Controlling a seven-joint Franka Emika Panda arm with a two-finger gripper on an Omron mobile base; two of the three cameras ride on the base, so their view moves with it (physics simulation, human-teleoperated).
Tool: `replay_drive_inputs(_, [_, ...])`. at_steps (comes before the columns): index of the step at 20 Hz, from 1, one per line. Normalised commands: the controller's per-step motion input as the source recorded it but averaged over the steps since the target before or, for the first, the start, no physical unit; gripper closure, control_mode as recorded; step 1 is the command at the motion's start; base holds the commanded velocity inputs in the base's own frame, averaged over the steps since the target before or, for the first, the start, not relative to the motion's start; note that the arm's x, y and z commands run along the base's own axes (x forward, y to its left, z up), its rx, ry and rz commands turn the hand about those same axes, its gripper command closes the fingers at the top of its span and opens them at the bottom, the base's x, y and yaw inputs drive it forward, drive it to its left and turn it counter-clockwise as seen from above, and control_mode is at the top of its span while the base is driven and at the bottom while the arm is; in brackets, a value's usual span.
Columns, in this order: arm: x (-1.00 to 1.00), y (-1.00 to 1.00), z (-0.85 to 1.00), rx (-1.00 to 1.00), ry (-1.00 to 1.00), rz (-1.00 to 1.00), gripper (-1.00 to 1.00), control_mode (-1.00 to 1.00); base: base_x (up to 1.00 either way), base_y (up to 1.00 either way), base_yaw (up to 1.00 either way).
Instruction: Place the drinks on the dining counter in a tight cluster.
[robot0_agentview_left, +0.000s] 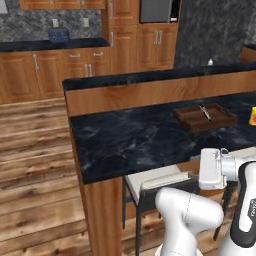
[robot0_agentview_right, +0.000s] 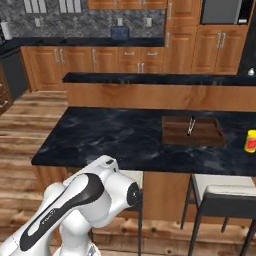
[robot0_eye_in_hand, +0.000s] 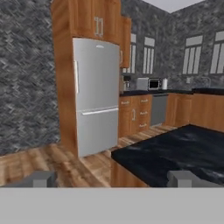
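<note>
The dining counter (robot0_agentview_left: 135, 137) (robot0_agentview_right: 110, 135) is a long black veined marble top with a wood-panelled riser (robot0_agentview_left: 160, 92) along its far edge. My gripper (robot0_eye_in_hand: 113, 179) is open, its two grey fingertips (robot0_eye_in_hand: 41, 178) far apart with nothing between them. It is held level beside the counter's near left corner (robot0_eye_in_hand: 175, 153) and looks out towards a refrigerator. The white hand (robot0_agentview_left: 211, 168) hangs just in front of the counter's near edge. The maroon, tan and clear bottles are out of view. A tiny pale object (robot0_agentview_left: 210, 62) (robot0_agentview_right: 251, 71) peeks over the riser; I cannot tell what it is.
A shallow wooden tray (robot0_agentview_left: 192, 120) (robot0_agentview_right: 175, 132) with a utensil in it lies on the counter's right part. A yellow container with a red label (robot0_agentview_left: 253, 116) (robot0_agentview_right: 250, 141) stands at the right edge. Stools (robot0_agentview_left: 155, 181) (robot0_agentview_right: 225, 194) sit under the counter. A steel refrigerator (robot0_eye_in_hand: 96, 94) stands ahead.
</note>
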Motion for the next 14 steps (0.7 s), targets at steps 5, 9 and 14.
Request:
replay_drive_inputs(5, [0.0,0.0,0.0,0.0,0.0,0.0,-1.0,1.0,0.17,0.86,-0.02])
replay_drive_inputs(9, [0.0,0.0,0.0,0.0,0.0,0.0,-1.0,1.0,0.22,0.87,-0.01])
replay_drive_inputs(14, [0.0,0.0,0.0,0.0,0.0,0.0,-1.0,1.0,0.24,0.87,-0.01])
